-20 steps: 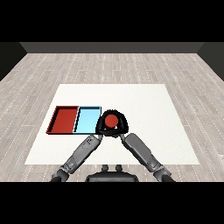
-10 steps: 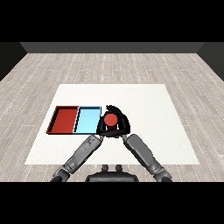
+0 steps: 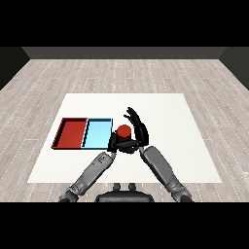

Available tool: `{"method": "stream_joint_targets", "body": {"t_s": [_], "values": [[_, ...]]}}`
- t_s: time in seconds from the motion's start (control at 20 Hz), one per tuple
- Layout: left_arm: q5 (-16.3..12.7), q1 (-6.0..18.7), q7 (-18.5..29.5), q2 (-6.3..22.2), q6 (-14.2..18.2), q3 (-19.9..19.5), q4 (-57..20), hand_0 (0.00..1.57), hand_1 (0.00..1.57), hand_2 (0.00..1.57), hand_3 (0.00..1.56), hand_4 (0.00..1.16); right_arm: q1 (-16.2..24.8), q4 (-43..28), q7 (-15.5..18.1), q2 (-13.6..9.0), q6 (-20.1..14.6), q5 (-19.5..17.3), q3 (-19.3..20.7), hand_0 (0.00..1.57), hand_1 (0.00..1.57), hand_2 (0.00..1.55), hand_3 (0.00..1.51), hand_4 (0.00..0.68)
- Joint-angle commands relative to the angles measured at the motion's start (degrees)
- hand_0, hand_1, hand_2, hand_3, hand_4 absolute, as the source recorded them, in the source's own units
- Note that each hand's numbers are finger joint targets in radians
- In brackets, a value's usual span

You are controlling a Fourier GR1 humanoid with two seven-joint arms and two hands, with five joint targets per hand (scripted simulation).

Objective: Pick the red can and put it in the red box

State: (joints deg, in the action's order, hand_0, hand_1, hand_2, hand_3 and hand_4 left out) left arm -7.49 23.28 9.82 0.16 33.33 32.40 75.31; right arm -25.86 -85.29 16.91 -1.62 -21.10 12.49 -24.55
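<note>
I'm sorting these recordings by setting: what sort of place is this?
Probably a bare test room for tabletop sorting: a white table on a grey plank floor, bearing only a red tray, a light blue tray and a red can.

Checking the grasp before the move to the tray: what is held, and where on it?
The red can sits between both hands; the right hand is open beside it. The left hand's hold cannot be told.
</note>
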Motion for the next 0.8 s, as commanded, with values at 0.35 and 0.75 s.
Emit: {"method": "stream_joint_targets", "body": {"t_s": [0.35, 0.75], "values": [[0.86, -4.62, 1.09, 1.78, -3.00, -5.44, 1.76, 1.57, 1.57, 1.55, 1.45, 1.12, 2.92, -18.07, -7.96, -6.76, 0.25, -1.13, 10.28, 0.00, 0.00, 0.00, 0.00, 0.000], [2.49, -4.15, -3.71, 9.57, -5.46, -10.95, 8.79, 1.57, 1.57, 1.57, 1.46, 1.12, 14.34, -16.81, -0.73, -10.38, 8.33, 6.78, 20.26, 0.00, 0.00, 0.00, 0.00, 0.000]]}}
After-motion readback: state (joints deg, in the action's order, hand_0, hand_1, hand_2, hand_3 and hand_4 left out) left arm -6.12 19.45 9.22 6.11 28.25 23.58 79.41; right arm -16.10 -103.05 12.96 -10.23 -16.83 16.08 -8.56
